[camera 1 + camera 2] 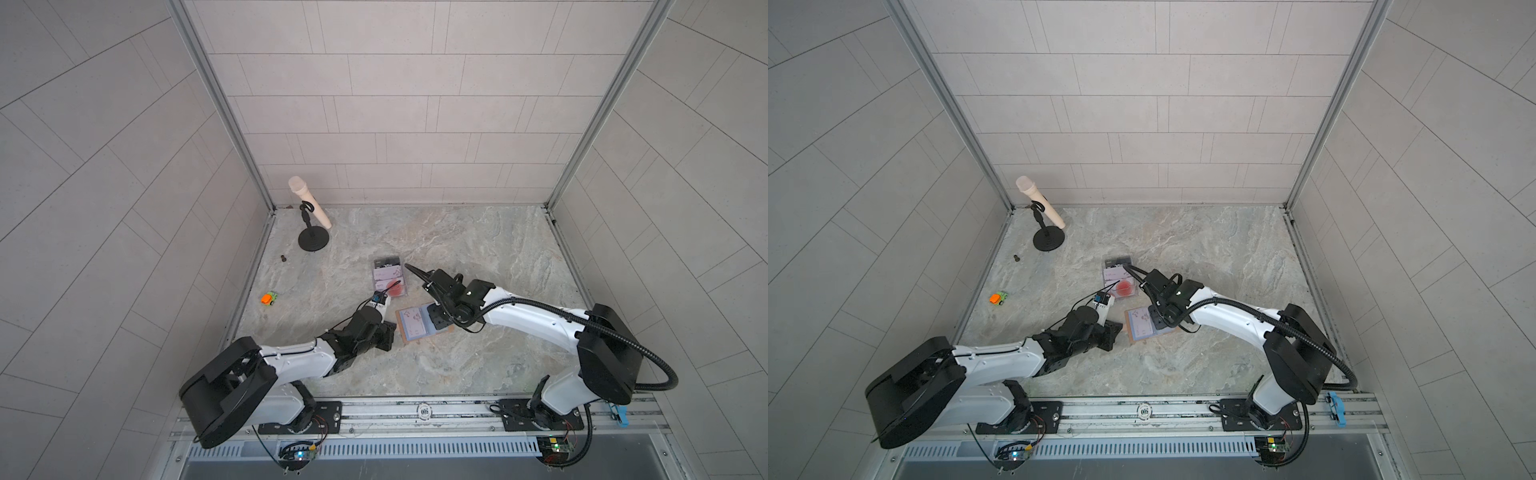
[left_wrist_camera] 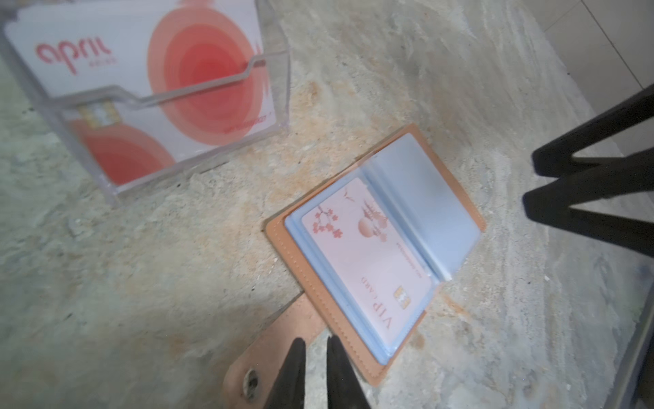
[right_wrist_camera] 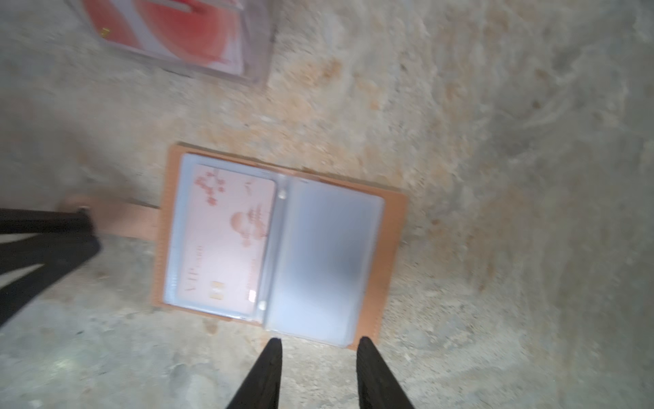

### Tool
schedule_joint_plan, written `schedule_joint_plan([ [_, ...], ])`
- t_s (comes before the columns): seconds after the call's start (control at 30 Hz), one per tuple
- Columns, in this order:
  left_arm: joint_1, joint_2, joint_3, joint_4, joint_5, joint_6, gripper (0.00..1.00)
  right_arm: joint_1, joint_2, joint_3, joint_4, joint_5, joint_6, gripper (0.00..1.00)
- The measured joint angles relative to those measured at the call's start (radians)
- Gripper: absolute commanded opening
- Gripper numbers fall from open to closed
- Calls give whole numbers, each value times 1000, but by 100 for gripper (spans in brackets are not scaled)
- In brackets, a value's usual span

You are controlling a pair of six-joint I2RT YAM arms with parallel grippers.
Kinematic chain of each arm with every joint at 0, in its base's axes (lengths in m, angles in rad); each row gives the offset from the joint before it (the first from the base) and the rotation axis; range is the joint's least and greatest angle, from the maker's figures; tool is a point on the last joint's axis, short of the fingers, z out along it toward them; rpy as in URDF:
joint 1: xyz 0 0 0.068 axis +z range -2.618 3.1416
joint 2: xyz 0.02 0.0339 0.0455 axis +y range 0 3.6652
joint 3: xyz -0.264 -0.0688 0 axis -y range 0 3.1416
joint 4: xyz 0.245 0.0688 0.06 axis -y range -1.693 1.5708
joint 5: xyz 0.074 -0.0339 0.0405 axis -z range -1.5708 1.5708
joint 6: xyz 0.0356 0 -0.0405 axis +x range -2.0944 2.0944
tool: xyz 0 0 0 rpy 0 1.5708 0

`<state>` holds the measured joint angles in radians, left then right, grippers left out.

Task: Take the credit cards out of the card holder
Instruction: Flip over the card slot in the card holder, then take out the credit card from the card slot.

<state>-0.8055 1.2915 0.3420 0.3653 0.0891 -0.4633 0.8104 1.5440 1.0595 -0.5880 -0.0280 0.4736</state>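
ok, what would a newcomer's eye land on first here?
The tan card holder lying open near the middle of the marble table, a pink VIP card in one clear sleeve, the facing sleeve empty. Just beyond it, a clear acrylic stand showing a red-circle april card. Far left corner: a beige microphone on a black stand.

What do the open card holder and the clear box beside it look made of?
Card holder: tan leather or imitation, matte, with stitched edges; its sleeves look like soft, frosted clear plastic. Clear box: rigid transparent plastic, probably acrylic, glossy, with cards visible through its walls.
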Motion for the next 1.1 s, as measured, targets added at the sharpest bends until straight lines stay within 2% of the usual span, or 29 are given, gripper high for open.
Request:
schedule_joint_plan([
  [0.2, 0, 22, 43, 3, 41, 53, 8, -15, 70, 21, 80, -176, 2, 35],
  [0.4, 0, 84, 43, 58, 49, 53, 2, -42, 180, 0, 165, -273, 33, 32],
  [0.9, 0, 206, 43, 141, 29, 54, 0, -100, 229, -21, 253, -311, 62, 43],
  [1.1, 0, 237, 43, 158, 14, 54, 0, -111, 242, -21, 281, -360, 62, 44],
])
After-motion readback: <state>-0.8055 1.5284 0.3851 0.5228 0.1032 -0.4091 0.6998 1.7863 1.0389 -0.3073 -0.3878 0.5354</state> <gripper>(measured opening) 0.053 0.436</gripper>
